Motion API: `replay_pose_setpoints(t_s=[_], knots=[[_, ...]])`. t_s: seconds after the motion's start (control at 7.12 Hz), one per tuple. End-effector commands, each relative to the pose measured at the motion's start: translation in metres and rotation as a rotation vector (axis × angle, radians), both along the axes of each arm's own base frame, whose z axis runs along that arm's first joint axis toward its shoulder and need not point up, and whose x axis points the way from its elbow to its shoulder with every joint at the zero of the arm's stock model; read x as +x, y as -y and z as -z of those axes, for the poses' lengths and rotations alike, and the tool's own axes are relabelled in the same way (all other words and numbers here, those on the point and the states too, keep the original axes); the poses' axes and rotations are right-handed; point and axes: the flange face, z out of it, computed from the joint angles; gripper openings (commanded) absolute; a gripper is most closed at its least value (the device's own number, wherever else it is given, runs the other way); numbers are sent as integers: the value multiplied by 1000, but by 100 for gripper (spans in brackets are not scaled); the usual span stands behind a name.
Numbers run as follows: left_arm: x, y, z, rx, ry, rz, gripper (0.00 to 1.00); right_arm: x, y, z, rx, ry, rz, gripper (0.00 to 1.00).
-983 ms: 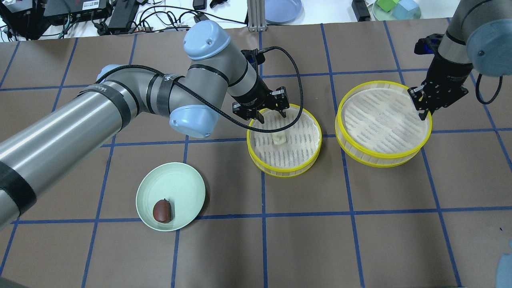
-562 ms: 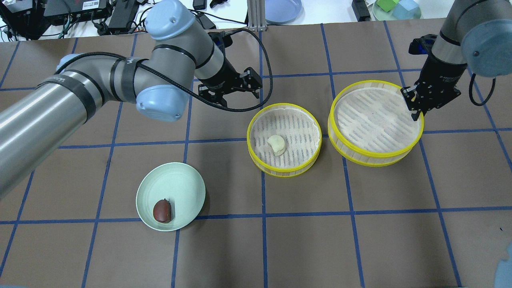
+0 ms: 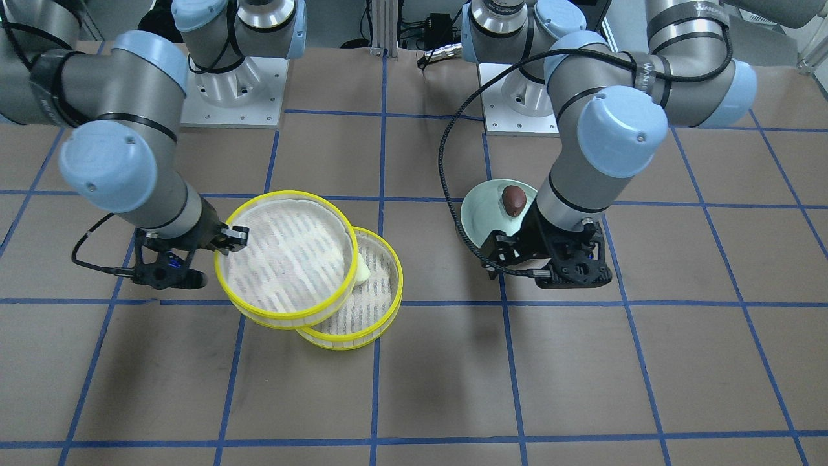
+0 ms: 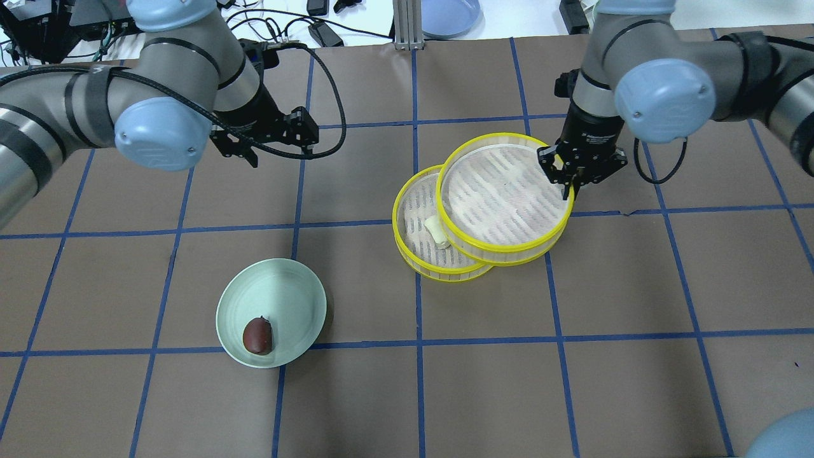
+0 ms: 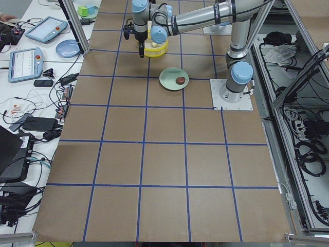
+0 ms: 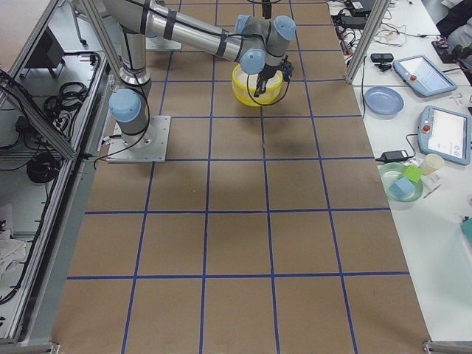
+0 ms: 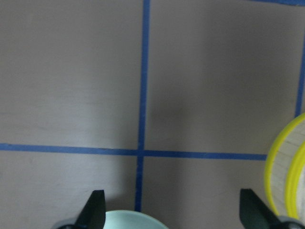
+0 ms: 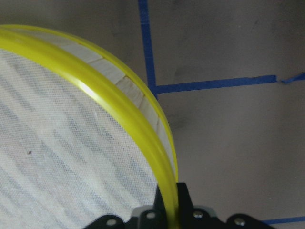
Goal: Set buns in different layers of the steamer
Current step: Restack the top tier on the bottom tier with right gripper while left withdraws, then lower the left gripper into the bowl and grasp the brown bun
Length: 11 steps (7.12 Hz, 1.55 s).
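Front view: the right fingers [image 3: 231, 237] are pinching the rim of the top tray [image 3: 284, 255], which is overlapping the bottom tray [image 3: 380, 288] only partly. The cream bun [image 3: 362, 275] is lying in the bottom tray, right at the top tray's edge, so lowering off-centre is risking a squashed bun or a crooked stack.

Overhead: the brown bun [image 4: 257, 335] is sitting on the plate [image 4: 280, 280], well apart from both trays on the worktop [image 4: 572, 381]. A grip at one rim point is inviting tilt or slip.

Left wrist: the left fingers [image 7: 95, 210] are spread wide, holding nothing, over the plate's edge.

Right wrist: only the thin yellow rim is being gripped, so a knock could be prying it loose.
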Motion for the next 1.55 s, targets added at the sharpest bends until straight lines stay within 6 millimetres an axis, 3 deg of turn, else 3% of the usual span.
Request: replay_pose_setpoints(t_s=[0.0, 0.28, 0.56, 0.98, 1.4], knots=[[51, -18, 16, 143, 33, -8, 100, 48, -1, 15, -27, 7, 22, 0], [90, -53, 79, 369, -8, 36, 100, 51, 1, 22, -19, 8, 16, 0], [84, -68, 99, 476, -106, 3, 100, 51, 2, 28, -12, 8, 15, 0], [78, -98, 147, 604, -118, 15, 97, 54, 6, 34, -13, 34, 17, 0], [75, -99, 175, 665, -134, -34, 96, 54, 5, 35, -11, 34, 9, 1]])
